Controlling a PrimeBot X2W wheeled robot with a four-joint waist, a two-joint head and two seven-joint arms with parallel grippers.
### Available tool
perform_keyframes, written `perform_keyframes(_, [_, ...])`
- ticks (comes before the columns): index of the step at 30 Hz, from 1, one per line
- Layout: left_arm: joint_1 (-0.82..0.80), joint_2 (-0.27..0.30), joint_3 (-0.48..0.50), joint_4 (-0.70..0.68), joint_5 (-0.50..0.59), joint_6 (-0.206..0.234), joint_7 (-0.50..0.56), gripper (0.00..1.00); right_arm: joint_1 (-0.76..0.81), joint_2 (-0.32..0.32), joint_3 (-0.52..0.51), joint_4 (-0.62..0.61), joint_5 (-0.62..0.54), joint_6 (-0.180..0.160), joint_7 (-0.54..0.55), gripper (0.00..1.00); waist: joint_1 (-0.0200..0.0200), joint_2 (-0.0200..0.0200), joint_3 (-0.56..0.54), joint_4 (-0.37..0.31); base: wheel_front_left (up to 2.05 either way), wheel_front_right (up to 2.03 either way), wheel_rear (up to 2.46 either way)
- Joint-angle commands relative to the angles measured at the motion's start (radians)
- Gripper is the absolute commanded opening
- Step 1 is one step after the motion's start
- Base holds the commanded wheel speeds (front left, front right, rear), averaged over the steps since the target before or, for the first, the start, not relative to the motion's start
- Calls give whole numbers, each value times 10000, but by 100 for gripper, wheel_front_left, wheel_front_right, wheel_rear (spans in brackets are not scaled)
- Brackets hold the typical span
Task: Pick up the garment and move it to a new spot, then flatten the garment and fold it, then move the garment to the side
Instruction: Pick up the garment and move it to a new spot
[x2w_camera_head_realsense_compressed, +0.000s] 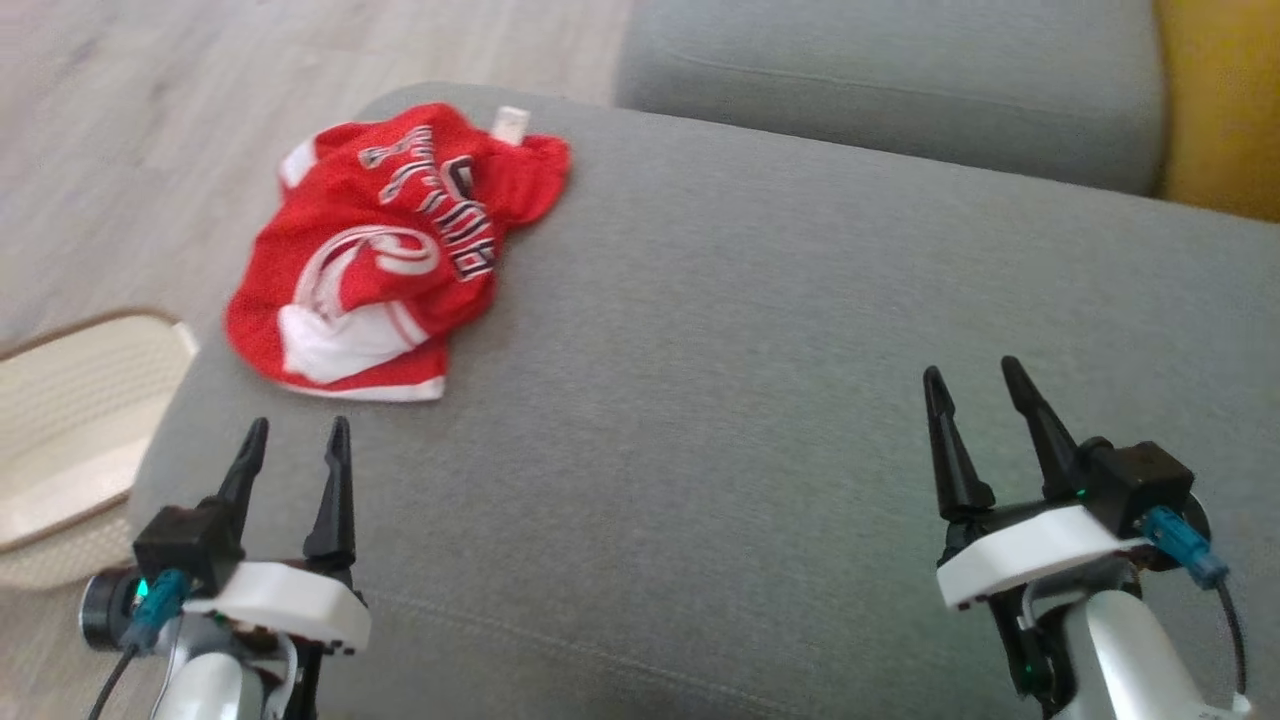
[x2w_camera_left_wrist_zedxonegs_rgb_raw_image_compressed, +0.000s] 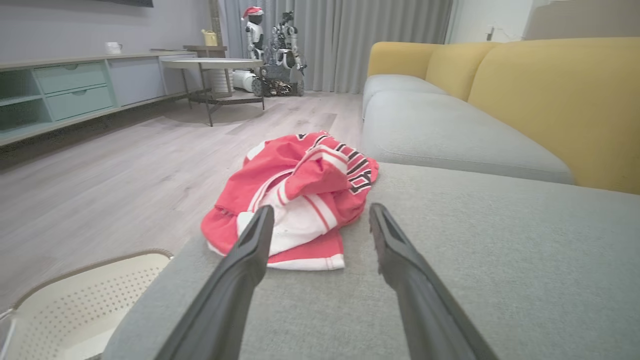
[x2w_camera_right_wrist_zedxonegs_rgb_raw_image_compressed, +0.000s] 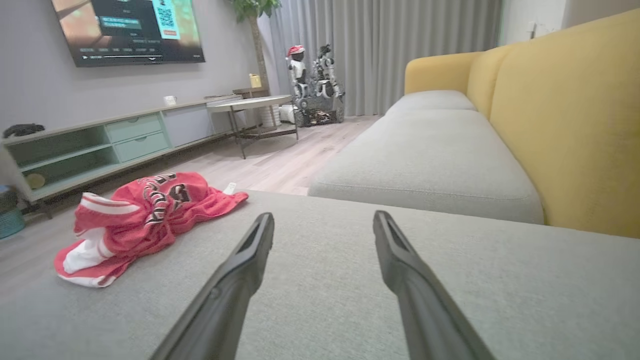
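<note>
Since the red-and-white garment (x2w_camera_head_realsense_compressed: 385, 250) lies crumpled in a heap at the upper left of the head view, right at the rounded corner of the grey sofa cushion (x2w_camera_head_realsense_compressed: 760, 360), it cannot be flattened or folded where it is. Its edge reaches the cushion's rim above the wooden floor (x2w_camera_head_realsense_compressed: 120, 120), and a pale perforated basket (x2w_camera_head_realsense_compressed: 70, 420) sits on the floor at the left edge of the frame. That probably explains the first step of moving it: the broad bare stretch of cushion through the middle and right of the frame offers the room.

Both sets of fingers are spread wide and hold nothing. The left fingers (x2w_camera_head_realsense_compressed: 332, 490), at the lower left, point up the frame toward the garment's white-trimmed hem and stand near it without touching. In the left wrist view the heap sits between the two tips, just beyond them, so this arm looks lined up for the grasp. The right fingers (x2w_camera_head_realsense_compressed: 950, 440), at the lower right, hover over bare cushion well apart from the garment, seemingly waiting until there is cloth to spread. Picking up has not yet begun.
</note>
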Motion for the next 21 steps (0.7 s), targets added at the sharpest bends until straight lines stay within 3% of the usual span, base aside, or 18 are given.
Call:
perform_keyframes(1, [-353, 204, 470, -367, -68, 79, -124, 100, -161, -18, 281, -393, 23, -7, 17, 100, 0, 0, -25, 598, 0, 0, 0])
perform_keyframes(9, [-264, 229, 585, -442, -73, 92, -124, 100, -127, -18, 349, -507, -150, -7, 90, 100, 0, 0, -30, 1127, 0, 0, 0])
perform_keyframes(21, [-274, 153, 609, -463, -51, 107, -124, 100, -107, -18, 377, -589, -261, -7, 209, 100, 0, 0, 44, 1059, 0, 0, 0])
